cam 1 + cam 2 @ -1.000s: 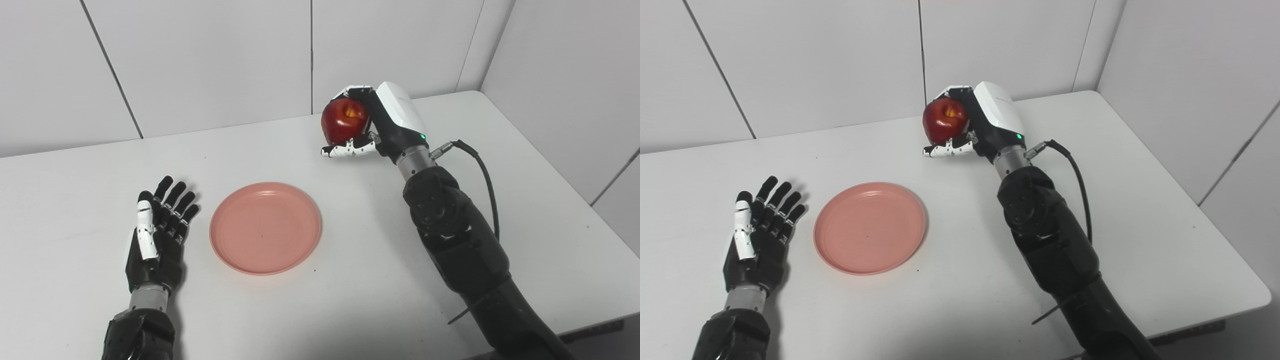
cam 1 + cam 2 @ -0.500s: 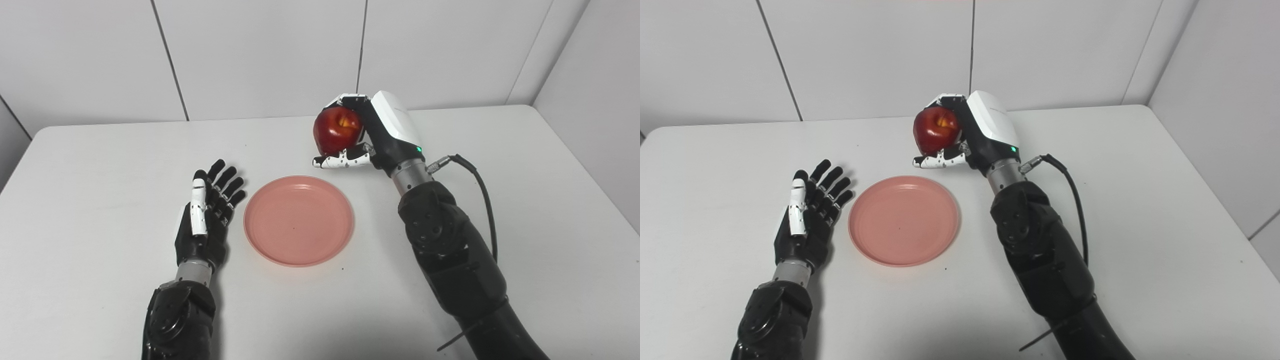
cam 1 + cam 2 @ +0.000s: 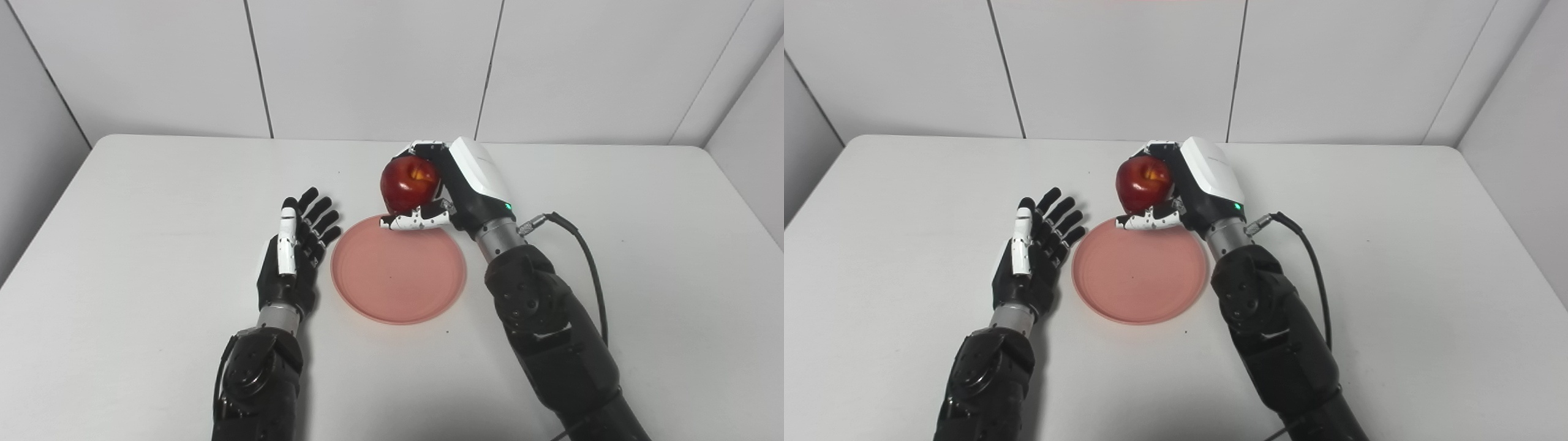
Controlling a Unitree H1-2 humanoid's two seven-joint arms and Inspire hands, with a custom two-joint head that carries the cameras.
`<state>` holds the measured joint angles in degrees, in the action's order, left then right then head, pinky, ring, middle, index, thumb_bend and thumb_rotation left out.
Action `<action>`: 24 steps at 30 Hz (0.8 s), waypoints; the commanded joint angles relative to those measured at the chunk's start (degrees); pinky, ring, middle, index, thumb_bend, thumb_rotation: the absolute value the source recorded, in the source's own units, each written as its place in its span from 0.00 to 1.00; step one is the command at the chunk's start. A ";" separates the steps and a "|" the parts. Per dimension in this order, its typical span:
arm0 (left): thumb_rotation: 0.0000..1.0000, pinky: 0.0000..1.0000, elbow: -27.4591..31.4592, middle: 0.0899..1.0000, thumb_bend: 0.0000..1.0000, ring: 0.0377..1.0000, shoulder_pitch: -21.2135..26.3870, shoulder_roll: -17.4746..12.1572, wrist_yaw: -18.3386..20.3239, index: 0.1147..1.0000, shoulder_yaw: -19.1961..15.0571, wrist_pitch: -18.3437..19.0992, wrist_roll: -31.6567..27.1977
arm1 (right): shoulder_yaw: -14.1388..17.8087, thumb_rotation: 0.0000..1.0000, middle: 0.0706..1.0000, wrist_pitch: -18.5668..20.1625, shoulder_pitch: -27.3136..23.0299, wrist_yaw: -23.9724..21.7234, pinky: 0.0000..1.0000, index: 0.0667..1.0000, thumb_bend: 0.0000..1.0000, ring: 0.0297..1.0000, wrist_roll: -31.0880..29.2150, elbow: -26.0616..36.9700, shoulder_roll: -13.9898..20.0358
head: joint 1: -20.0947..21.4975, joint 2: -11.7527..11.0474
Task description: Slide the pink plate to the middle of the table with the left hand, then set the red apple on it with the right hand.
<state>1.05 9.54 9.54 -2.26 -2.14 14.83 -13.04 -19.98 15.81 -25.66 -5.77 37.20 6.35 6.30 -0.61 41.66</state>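
Apple held just over the plate's far rim, plate near the table's middle

Red apple is wrapped up in the right hand, fingers curled over its top and far side, thumb tucked underneath, so it's a full grasp and the fruit is off the surface. You can see the yellowish patch by the stem dimple facing the camera. Taking the pink plate as the reference: the apple hangs above the plate's far edge, and the thumb tip overlaps that rim in both head views. Can't really tell if the thumb touches the rim or just floats above it.

The plate itself sits flat on the white table, roughly central, with nothing lying in it.

The left hand rests just left of the plate, palm turned toward it, fingers stretched out and spread a bit, holding nothing. Its fingertips point to the far side, close to the plate's left rim but a sliver of table shows between them.

Right of the plate the right forearm comes up from the near edge, with a black cable looping off the wrist. Behind the plate, white wall panels back the table
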 commanded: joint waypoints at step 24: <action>1.00 0.83 0.05 0.84 0.43 0.84 1.80 0.57 -1.68 0.83 -1.09 -0.65 2.62 | -4.38 0.13 0.45 -5.01 1.16 2.27 0.31 0.45 0.51 0.37 1.37 -4.89 -2.49 | -2.03 1.12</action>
<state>1.01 10.01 10.18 -3.45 -3.19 14.56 -10.86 -24.39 13.92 -22.93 -5.36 38.08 0.47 4.67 -2.64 42.71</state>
